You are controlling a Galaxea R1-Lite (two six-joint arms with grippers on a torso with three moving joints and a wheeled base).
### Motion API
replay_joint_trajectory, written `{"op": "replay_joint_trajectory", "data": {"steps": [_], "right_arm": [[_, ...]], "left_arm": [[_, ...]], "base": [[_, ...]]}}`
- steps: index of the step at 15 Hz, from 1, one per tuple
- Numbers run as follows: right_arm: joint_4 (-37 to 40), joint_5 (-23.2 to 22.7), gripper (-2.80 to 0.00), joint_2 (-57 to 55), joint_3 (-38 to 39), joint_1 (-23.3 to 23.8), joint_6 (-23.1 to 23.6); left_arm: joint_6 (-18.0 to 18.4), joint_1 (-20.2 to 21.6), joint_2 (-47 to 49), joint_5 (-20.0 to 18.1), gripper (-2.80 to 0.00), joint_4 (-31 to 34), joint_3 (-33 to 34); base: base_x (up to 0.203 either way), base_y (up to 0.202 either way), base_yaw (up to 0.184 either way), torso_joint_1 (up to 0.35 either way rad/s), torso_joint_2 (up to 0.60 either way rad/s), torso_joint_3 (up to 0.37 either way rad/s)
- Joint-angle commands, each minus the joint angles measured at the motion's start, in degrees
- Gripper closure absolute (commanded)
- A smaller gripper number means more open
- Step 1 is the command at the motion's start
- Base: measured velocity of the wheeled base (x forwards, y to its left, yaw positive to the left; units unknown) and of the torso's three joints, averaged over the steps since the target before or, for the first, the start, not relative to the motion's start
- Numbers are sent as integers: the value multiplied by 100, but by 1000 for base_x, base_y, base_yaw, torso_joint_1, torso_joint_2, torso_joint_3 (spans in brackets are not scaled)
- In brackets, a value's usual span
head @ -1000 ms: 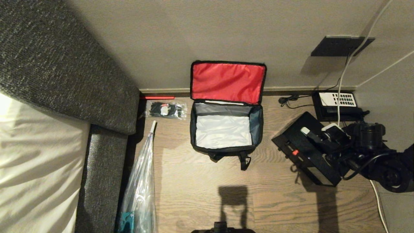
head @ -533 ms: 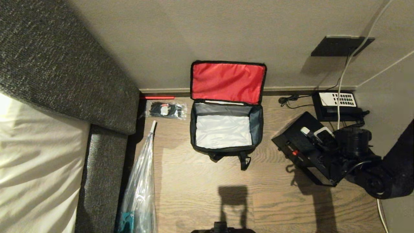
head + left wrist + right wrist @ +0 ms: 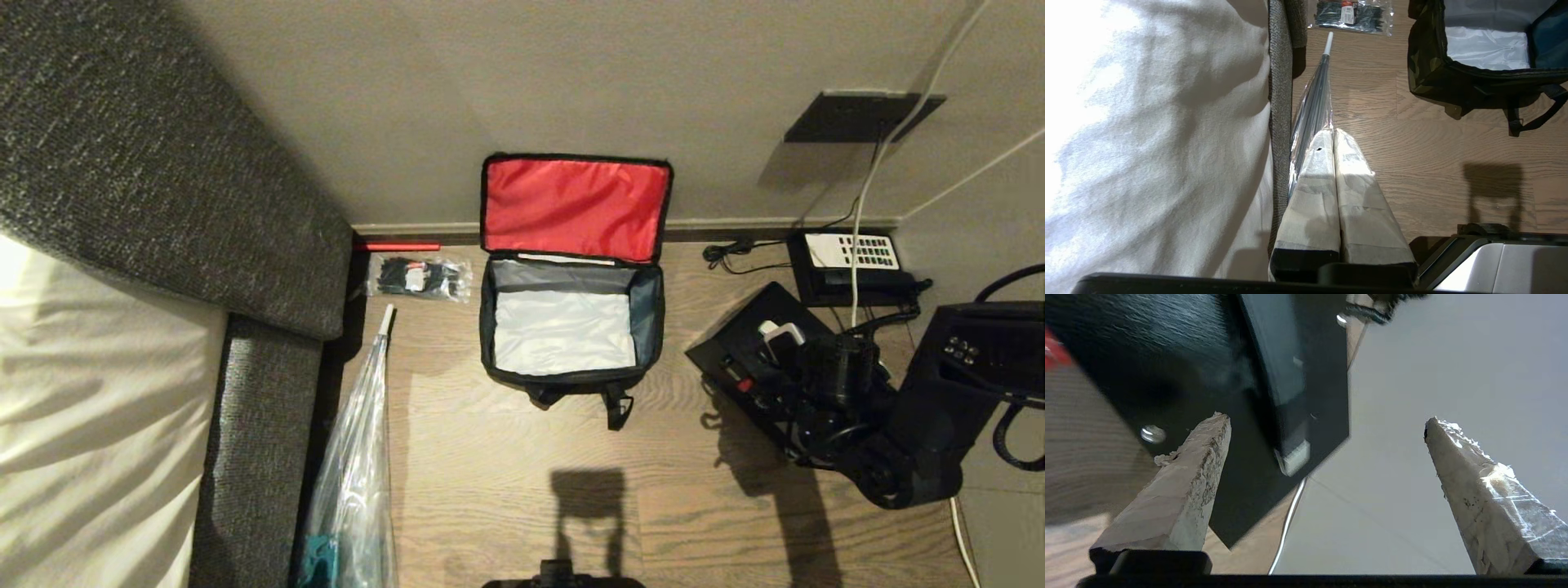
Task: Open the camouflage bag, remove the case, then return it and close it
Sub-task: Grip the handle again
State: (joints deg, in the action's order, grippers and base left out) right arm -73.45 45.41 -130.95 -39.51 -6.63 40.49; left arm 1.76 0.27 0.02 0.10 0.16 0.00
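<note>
Head view, camouflage bag [image 3: 571, 327] open, right gripper [image 3: 1327, 420] fingers spread over case [image 3: 739, 347], left fingers [image 3: 1327, 163] pressed together.

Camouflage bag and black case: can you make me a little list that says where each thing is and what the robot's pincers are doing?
camouflage bag: on the floor, lid up, nothing inside
case: on the floor, right of the bag
right pincer: open, by the case, holding nothing
left pincer: shut, parked above the floor beside the bed
</note>
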Motion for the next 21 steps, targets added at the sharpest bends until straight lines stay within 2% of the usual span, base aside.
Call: {"op": "replay_joint_trajectory", "data": {"steps": [1,4,8,14,17,21], "right_arm": [[-191,-13,-280,-327,-304,-5,160],[-879,-31,-280,-583,-471,10,958],[-1384,-59,-280,-893,-680,60,1412],[-1421,-84,-280,-1074,-928,251,1727],[-1421,-440,-280,-1042,-1137,477,1871],[-1421,-818,-280,-1030,-1220,813,2295]], "left_arm": [[0,0,-11,-1,0,2,9],[0,0,-11,6,0,2,9],[0,0,-11,-1,0,2,9],[0,0,-11,-1,0,2,9],[0,2,-10,-1,0,2,15],[0,0,-6,3,0,2,9]], "base": [[0,0,0,0,0,0],[0,0,0,0,0,0],[0,0,0,0,0,0],[0,0,0,0,0,0],[0,0,0,0,0,0],[0,0,0,0,0,0]]}}
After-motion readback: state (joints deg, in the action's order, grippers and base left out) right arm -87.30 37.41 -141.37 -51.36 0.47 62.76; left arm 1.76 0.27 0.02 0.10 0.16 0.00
